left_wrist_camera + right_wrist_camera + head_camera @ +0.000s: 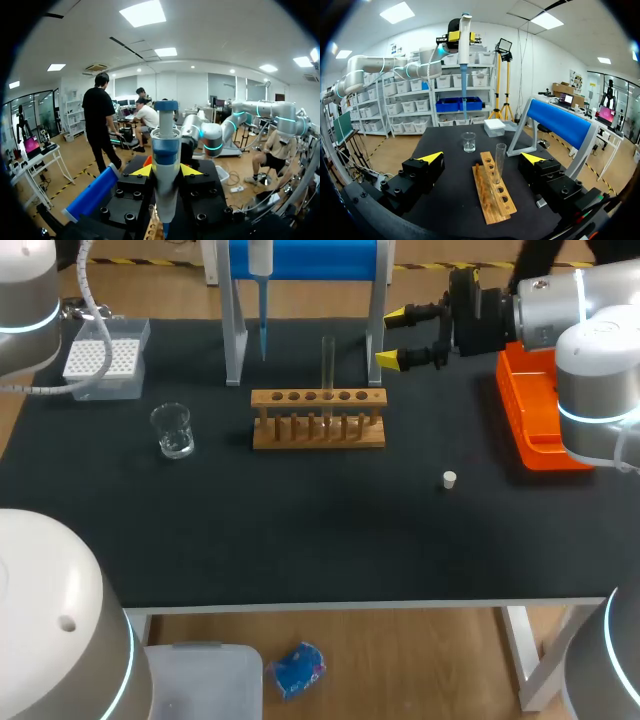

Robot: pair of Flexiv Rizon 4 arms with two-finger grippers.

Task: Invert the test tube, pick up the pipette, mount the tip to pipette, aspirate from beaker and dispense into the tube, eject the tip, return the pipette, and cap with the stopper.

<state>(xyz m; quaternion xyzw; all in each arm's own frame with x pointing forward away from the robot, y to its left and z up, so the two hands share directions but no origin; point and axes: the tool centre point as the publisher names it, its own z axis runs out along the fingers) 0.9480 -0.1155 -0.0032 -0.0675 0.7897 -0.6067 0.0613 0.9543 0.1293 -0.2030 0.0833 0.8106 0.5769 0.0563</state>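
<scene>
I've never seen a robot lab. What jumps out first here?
A pipette with a blue tip, held upright in the left gripper high over the table's far side. Then the single glass test tube standing in the wooden rack mid-table, the open right gripper beside it.

My silver-grey, rounded left arm [25,290] and matching right arm [590,330] are glowing with thin cyan rings at the joints. A ribbed white cable [92,285] is running along the left one. My black, blocky left gripper [166,170] and right gripper [482,158] are showing round bolt heads and bright yellow wedge tips.
</scene>
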